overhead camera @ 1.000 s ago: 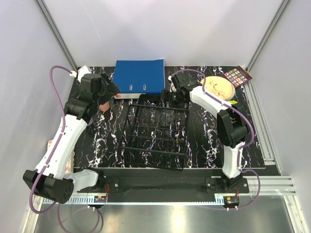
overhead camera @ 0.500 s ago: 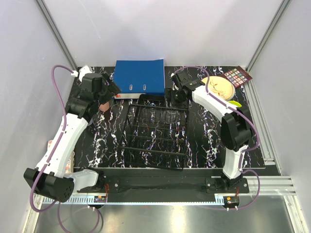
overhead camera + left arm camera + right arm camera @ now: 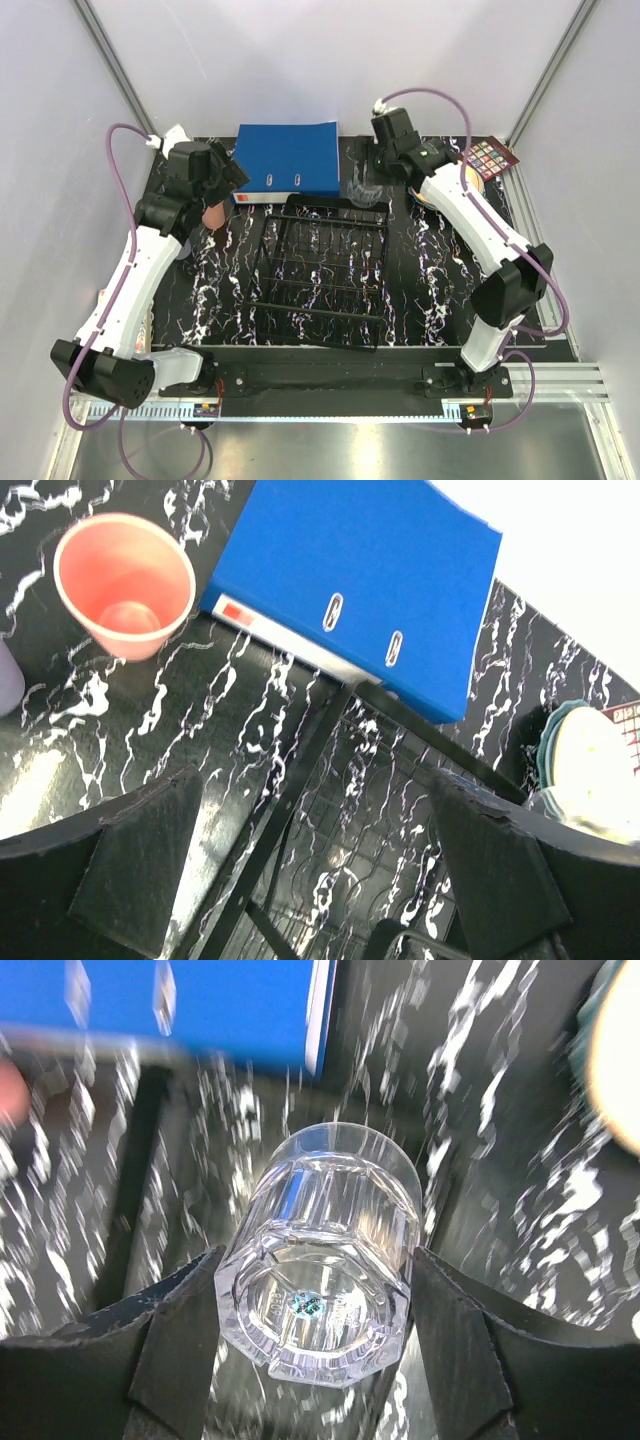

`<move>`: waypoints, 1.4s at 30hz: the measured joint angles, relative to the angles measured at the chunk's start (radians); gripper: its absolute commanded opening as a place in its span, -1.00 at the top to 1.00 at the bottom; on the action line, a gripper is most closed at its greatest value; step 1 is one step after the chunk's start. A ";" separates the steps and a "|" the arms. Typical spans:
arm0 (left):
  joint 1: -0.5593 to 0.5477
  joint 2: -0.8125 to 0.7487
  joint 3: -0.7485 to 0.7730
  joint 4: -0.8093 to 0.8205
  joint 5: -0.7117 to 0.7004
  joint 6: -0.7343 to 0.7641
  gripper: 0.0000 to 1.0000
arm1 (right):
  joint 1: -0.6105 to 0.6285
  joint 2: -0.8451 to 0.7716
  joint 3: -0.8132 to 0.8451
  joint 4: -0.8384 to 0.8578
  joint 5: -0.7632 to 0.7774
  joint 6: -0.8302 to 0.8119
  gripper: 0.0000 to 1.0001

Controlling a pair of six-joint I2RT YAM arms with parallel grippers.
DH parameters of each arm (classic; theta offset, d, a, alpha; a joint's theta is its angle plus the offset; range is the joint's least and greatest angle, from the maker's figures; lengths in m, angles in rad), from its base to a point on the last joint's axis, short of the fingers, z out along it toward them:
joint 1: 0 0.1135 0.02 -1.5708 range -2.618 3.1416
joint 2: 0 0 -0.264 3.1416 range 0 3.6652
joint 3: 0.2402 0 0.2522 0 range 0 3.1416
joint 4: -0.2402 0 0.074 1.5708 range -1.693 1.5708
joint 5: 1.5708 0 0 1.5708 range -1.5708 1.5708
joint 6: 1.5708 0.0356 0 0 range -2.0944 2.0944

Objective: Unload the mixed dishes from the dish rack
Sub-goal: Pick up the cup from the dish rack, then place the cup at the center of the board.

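Squarely, the right claw (image 3: 316, 1295) clasped the clear faceted glass (image 3: 325, 1210) from both sides. The glass hung tilted at the far right corner of the black wire dish rack (image 3: 320, 270). Its long axis ran away from the wrist camera, thick faceted end nearest and round end toward the flat blue binder (image 3: 287, 160). That arm stretched toward the far edge of the black marbled table (image 3: 420, 300). The left claw (image 3: 320, 870) gaped with nothing inside, near the upright salmon-pink plastic cup (image 3: 125, 585).
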 measured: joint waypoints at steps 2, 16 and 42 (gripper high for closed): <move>-0.001 0.018 0.043 -0.008 -0.009 0.008 -0.98 | 0.000 -0.010 0.054 0.003 0.044 0.010 1.00; 0.069 0.031 -0.056 0.529 0.538 -0.167 -0.98 | -0.073 -0.080 0.121 0.250 -0.367 0.277 1.00; 0.054 0.114 -0.243 1.362 0.976 -0.580 -0.34 | -0.053 0.013 -0.039 0.822 -0.826 0.700 1.00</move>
